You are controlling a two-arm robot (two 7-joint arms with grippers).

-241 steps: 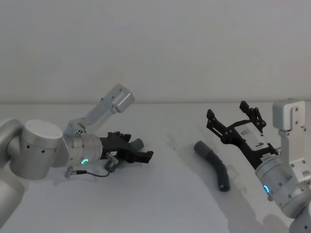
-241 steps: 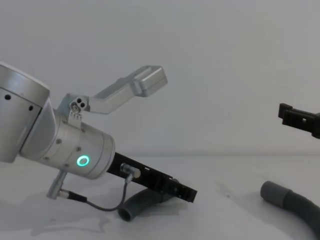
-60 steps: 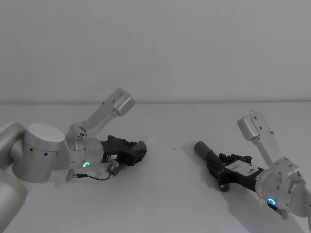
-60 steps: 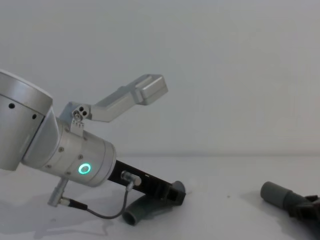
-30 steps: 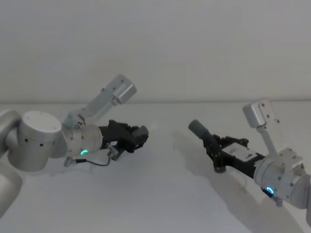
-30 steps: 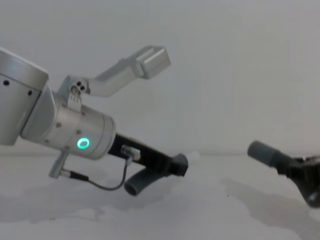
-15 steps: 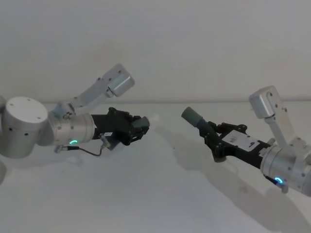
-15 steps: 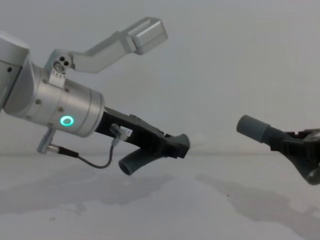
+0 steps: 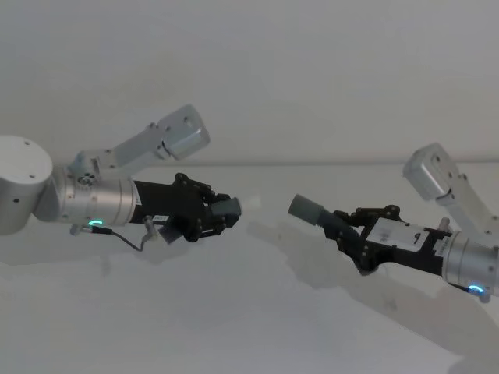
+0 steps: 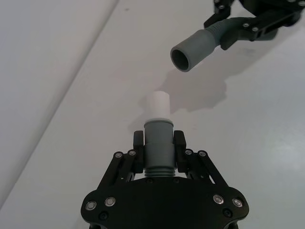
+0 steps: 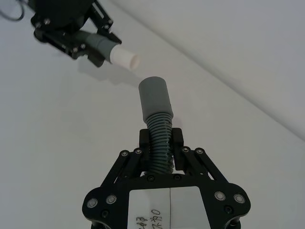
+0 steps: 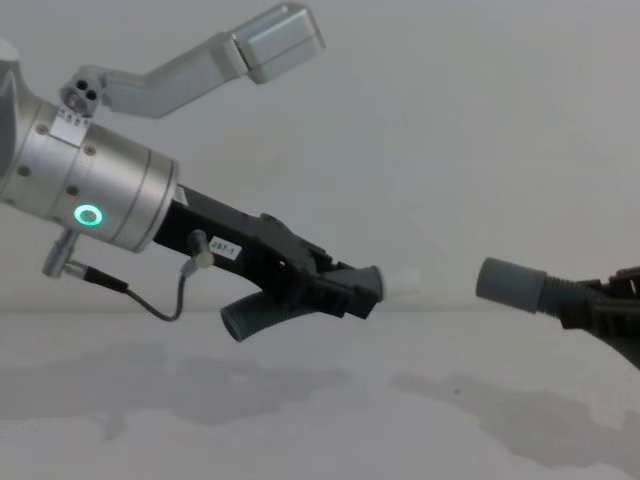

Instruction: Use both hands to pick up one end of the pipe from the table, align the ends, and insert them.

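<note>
Holding the short hose piece (image 12: 250, 318) in the air above the white tabletop (image 9: 234, 327), the left end effector (image 10: 158, 145) is closing its two black fingers (image 10: 179, 148) against either side of that piece's grey cuff (image 9: 228, 207). The whitish tip (image 10: 157, 104) is sticking out past the fingers toward the robot's right. In the chest view the curved ribbed tail is hanging down below the end effector. The silver left arm (image 12: 120, 190) is reaching in from the left, its green ring light (image 12: 89, 215) glowing.

The right end effector (image 11: 160, 142) is gripping the longer hose piece (image 11: 159, 125) on its ribbed section, just behind the open cuff (image 12: 508, 282), with its fingers pressing on both sides of the ribs. That cuff is pointing toward the robot's left and is also hanging clear of the tabletop. I cannot tell how the hose is running behind the end effector.

The whitish tip and the open cuff are facing each other with a clear gap between them, not touching. In the chest view they are sitting at nearly the same height. In the left wrist view the cuff's mouth is lying off the line of the tip rather than straight ahead of it, so the two ends are not lining up. Soft shadows of both arms are falling on the tabletop beneath them.
</note>
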